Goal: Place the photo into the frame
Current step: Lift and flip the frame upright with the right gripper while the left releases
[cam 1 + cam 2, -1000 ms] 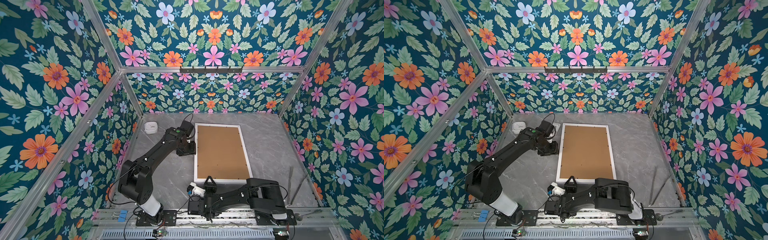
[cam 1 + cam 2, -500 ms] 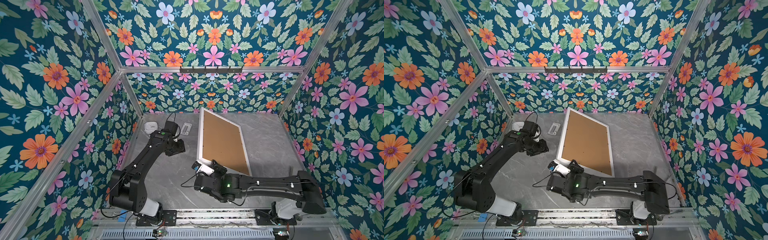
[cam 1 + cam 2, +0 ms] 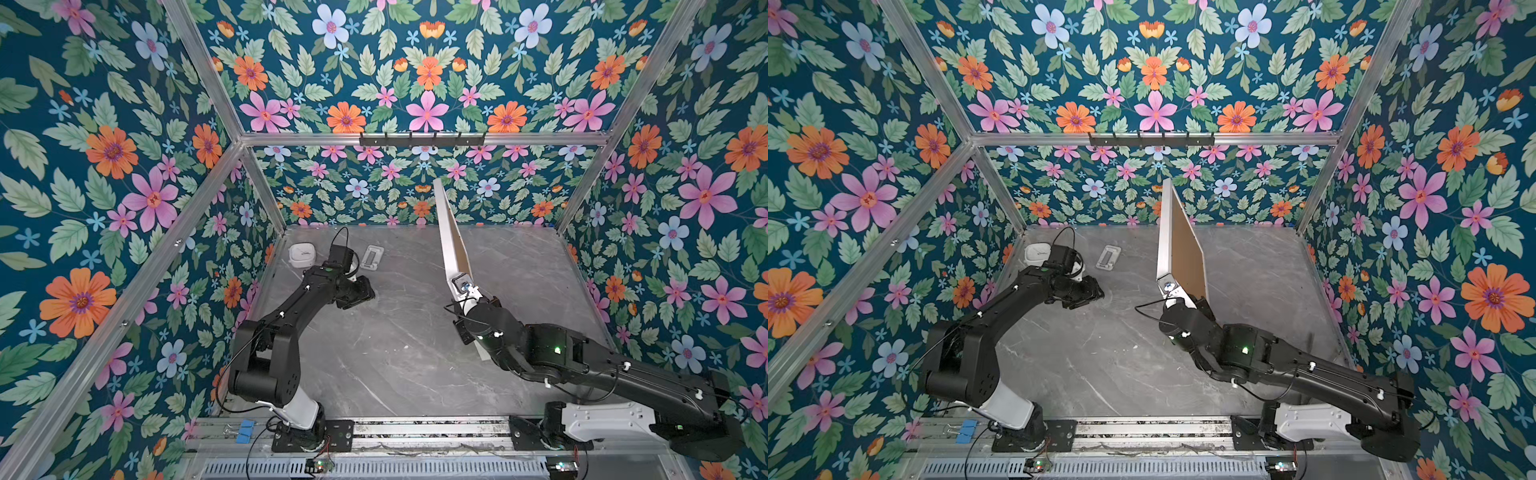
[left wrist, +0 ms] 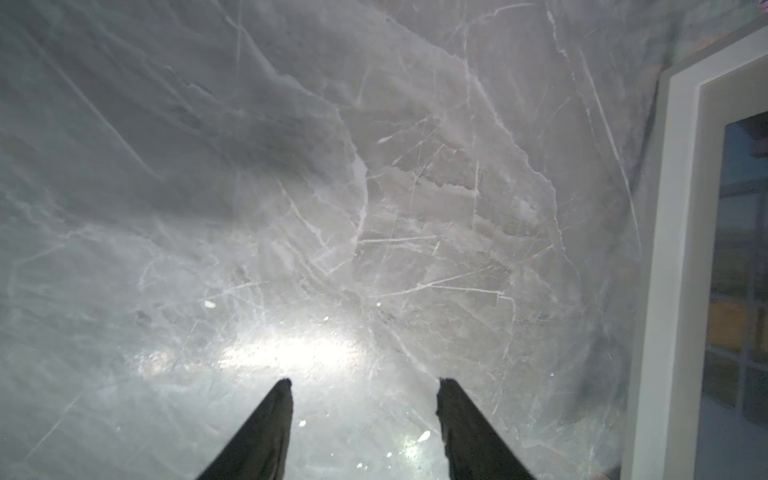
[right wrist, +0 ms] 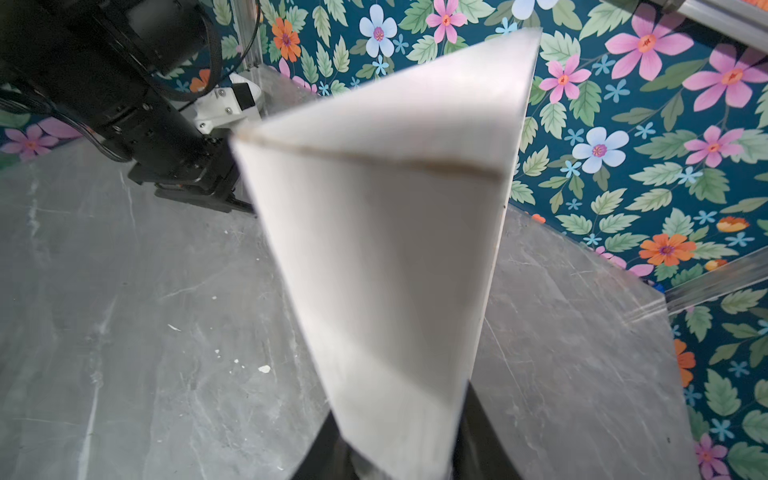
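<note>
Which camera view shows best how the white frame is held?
The top views: in both, the frame is tipped up steeply, the right gripper with its jaws shut on the raised near corner. The right wrist view is mostly filled by the frame's white side up close, and the left wrist view shows one corner of its front.

The marble table (image 3: 386, 357) is open across its near middle and far right. The frame (image 3: 450, 237), upright on edge, walls off the centre. A white box (image 3: 302, 254) and flat tray (image 3: 372, 257) sit far left.
</note>
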Controlling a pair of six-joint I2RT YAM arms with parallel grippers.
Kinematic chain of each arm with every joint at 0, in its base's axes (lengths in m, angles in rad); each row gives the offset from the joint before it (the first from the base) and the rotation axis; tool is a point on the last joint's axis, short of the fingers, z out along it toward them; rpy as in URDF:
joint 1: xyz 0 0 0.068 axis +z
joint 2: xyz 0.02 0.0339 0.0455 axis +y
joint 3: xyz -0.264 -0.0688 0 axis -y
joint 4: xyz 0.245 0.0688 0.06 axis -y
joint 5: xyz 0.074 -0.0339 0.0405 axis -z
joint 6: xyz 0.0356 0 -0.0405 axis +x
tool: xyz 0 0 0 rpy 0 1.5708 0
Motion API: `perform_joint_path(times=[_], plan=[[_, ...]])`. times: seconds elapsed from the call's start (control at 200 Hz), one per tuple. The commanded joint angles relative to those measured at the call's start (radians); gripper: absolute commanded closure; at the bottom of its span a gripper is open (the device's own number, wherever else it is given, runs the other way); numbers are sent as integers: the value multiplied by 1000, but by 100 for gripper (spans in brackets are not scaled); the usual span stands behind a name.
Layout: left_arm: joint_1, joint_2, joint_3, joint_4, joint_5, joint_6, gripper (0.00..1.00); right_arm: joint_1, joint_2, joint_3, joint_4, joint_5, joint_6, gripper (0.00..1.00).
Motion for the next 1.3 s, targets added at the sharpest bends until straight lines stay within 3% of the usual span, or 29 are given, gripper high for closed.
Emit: perform_joint_path(times=[0.0, 0.23, 0.455, 0.745, 0.84, 1.095, 1.185, 1.295], plan=[[0, 14, 18, 51, 37, -16, 40, -3, -55, -23, 56, -111, 124, 100], [3, 55, 112, 47, 3, 15, 40, -23, -202, -105, 59, -204, 180, 100], [9, 131, 143, 119, 33, 12, 41, -119, -359, -203, 91, -436, 173, 100], [18, 217, 212, 220, 91, 0, 40, -248, -412, -234, 61, -591, 184, 100], [18, 226, 212, 245, 110, -14, 40, -307, -423, -267, 83, -653, 215, 100], [37, 255, 211, 269, 127, -11, 40, -572, -436, -349, 143, -961, 302, 100], [41, 266, 209, 276, 136, -20, 40, -610, -440, -367, 161, -982, 336, 100], [41, 269, 183, 303, 152, -42, 40, -611, -436, -400, 174, -902, 454, 100]])
